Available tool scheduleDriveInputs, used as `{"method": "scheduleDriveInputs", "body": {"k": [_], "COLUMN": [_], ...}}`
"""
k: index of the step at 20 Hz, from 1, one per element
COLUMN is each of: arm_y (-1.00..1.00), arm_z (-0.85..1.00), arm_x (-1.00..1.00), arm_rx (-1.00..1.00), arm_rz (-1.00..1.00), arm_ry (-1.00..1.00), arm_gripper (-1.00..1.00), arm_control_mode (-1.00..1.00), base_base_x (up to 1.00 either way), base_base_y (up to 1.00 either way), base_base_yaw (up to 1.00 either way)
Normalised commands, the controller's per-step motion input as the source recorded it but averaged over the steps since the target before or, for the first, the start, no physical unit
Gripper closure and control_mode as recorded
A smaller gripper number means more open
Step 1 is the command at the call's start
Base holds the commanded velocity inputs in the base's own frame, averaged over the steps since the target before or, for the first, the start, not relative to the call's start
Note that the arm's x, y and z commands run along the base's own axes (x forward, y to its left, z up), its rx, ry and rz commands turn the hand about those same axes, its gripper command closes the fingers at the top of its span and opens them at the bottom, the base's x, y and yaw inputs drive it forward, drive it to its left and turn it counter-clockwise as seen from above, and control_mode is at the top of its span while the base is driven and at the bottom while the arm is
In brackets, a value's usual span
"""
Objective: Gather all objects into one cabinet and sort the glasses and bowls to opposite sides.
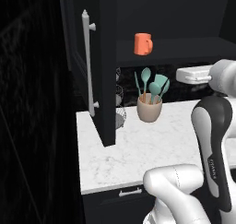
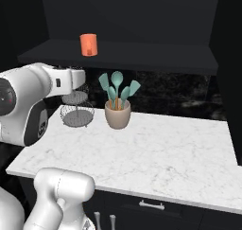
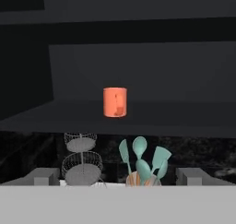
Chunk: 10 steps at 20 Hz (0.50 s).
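One orange-red cup (image 3: 115, 102) stands upright on the cabinet shelf (image 2: 156, 54), above the bench (image 2: 156, 153), left of centre. My pincer (image 3: 118, 176) is spread wide, empty, aimed toward it. I judge the cup light, rigid, smooth; grip across its body, clear of the handle.

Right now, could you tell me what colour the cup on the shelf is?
Orange-red cup; hand view shows it best.
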Motion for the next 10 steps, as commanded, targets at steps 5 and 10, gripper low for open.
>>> {"method": "scheduleDriveInputs", "body": {"k": [5, 10], "arm_y": [-0.01, 0.00], "arm_z": [0.10, 0.22], "arm_x": [0.13, 0.30], "arm_rx": [0.01, 0.01], "arm_rz": [0.00, 0.00], "arm_ry": [0.00, 0.01], "arm_gripper": [-1.00, -1.00], "arm_control_mode": [-1.00, -1.00], "base_base_x": [0.00, 0.00], "base_base_y": [0.00, 0.00], "base_base_yaw": [0.00, 0.00]}}
